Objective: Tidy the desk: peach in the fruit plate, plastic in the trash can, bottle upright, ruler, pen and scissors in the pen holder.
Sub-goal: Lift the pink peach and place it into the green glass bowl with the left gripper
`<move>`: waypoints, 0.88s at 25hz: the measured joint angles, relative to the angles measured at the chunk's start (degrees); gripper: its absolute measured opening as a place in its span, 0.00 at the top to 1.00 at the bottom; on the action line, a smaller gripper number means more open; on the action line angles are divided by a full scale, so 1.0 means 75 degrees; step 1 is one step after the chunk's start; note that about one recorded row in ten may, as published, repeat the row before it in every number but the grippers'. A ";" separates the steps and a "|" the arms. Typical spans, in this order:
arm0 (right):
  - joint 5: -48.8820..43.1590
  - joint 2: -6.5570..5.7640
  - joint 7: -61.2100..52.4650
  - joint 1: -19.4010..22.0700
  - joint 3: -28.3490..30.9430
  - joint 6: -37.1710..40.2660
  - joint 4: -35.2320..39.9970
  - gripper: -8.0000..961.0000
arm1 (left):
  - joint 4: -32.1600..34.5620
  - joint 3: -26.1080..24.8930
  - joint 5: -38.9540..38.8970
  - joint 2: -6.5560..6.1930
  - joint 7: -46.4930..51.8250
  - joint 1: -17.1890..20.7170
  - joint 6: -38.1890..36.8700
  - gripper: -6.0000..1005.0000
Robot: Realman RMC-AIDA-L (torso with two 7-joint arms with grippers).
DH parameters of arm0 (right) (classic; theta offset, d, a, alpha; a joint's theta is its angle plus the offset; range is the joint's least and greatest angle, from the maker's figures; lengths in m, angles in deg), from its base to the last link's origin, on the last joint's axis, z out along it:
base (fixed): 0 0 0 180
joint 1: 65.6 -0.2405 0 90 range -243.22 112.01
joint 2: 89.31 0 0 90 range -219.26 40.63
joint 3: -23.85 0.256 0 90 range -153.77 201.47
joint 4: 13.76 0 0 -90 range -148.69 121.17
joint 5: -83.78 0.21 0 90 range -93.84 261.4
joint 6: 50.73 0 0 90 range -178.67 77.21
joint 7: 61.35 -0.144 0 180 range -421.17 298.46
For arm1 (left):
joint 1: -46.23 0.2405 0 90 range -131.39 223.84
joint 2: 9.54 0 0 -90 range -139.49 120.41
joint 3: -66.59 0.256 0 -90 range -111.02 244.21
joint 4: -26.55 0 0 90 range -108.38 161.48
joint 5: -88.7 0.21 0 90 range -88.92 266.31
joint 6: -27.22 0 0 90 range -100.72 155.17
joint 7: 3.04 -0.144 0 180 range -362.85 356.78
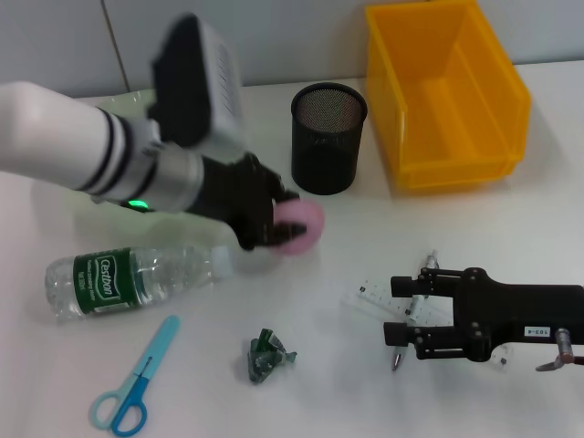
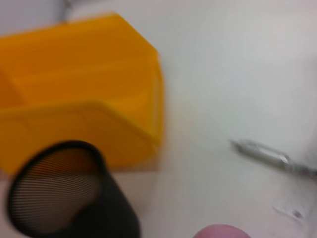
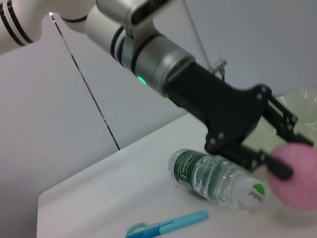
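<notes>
My left gripper is shut on the pink peach, near the cap end of the bottle, which lies on its side. The right wrist view shows the same grip on the peach, with the bottle beside it. The pale green fruit plate lies behind the left arm, mostly hidden. The black mesh pen holder stands upright. My right gripper is open over the clear ruler and pen. Blue scissors and crumpled green plastic lie at the front.
A yellow bin stands at the back right, next to the pen holder. In the left wrist view the bin fills the far side, and the pen lies on the white table.
</notes>
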 joint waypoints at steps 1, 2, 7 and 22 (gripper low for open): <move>0.0000 0.0000 0.0000 0.0000 0.0000 0.0000 0.0000 0.20 | 0.0167 -0.0547 -0.0339 -0.0007 -0.0029 0.0179 -0.0075 0.58; 0.0001 0.0000 0.0000 0.0000 0.0000 0.0000 0.0000 0.20 | 0.0230 -0.0781 -0.0528 -0.0011 -0.0055 0.0272 -0.0125 0.59; 0.0000 0.0000 0.0000 0.0000 0.0000 -0.0001 0.0000 0.20 | 0.0300 -0.1195 -0.0885 -0.0017 -0.0095 0.0410 -0.0224 0.65; -0.0005 0.0000 0.0000 -0.0011 -0.0062 -0.0001 0.0021 0.20 | -0.0733 -0.3423 -0.3471 -0.0021 -0.0595 0.1525 0.1409 0.80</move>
